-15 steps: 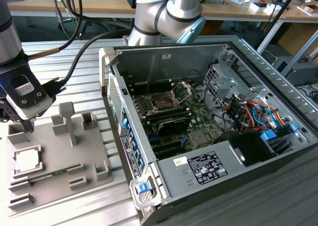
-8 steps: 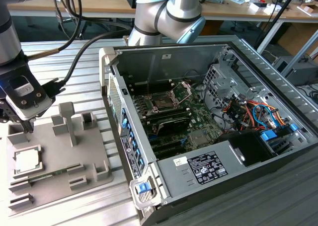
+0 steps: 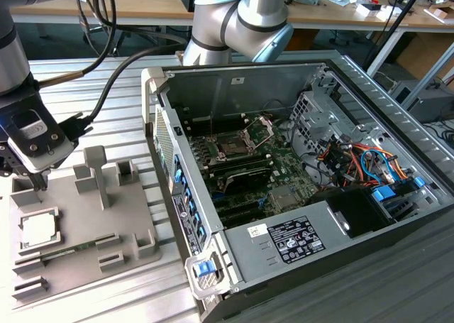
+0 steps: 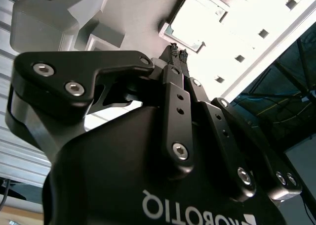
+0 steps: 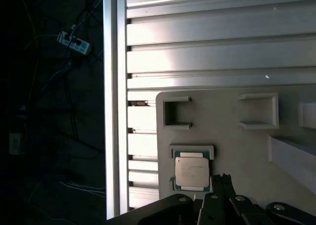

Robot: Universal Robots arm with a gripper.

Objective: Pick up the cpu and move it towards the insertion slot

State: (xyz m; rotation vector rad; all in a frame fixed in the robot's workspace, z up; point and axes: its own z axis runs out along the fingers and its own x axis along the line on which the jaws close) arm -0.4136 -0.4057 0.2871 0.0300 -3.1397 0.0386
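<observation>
The cpu [image 3: 38, 228] lies flat in a square pocket of the grey fixture plate [image 3: 124, 216] at the exterior view's left; its pale metal top also shows in both wrist views [image 5: 191, 171] [image 4: 197, 20]. My gripper [image 3: 40, 178] hangs above the fixture, a little behind the cpu and apart from it. Its black fingertips [image 4: 178, 52] are pressed together with nothing between them, and they sit just beside the chip's edge in the first wrist view [image 5: 222, 178]. The insertion slot [image 3: 234, 144], with its silver frame and raised bracket, sits on the motherboard inside the open computer case.
The open computer case [image 3: 284, 259] fills the exterior view's right, with cables and a drive cage inside. Upright grey posts [image 3: 96, 174] rise from the fixture near the gripper. A green memory stick [image 3: 67, 250] lies in the fixture. The ribbed aluminium table [image 5: 222, 37] ends close to the fixture.
</observation>
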